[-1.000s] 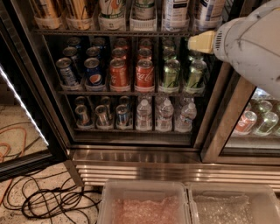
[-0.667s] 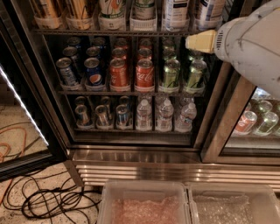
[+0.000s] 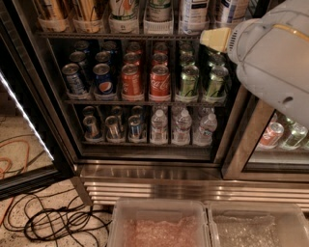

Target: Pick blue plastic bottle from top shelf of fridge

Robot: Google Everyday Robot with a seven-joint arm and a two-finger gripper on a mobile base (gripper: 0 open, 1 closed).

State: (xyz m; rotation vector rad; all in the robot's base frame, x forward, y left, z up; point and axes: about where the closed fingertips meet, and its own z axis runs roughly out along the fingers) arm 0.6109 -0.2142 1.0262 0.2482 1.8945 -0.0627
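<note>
The fridge (image 3: 159, 185) stands open in front of me, with dark wire racks of drinks. At the top edge of the camera view, the top shelf (image 3: 120, 34) holds tall bottles and cans in clear plastic holders; only their lower parts show. The blue plastic bottle (image 3: 230, 10) stands at the right end of that row, white and blue, with its cap out of view. My gripper (image 3: 215, 38) shows as a cream tip sticking left from the white arm housing (image 3: 275, 53). It is just below and left of the bottle, at the level of the shelf rail.
A white bottle with a dark label (image 3: 193, 13) stands left of the blue bottle. Soda cans (image 3: 159, 79) fill the middle rack and small cans and water bottles (image 3: 181, 126) the lower one. Two clear bins (image 3: 159, 224) sit in front. Black cables (image 3: 58, 222) lie on the floor at left.
The gripper tip has edged slightly up and to the left, toward the top shelf. The drinks have not moved.
</note>
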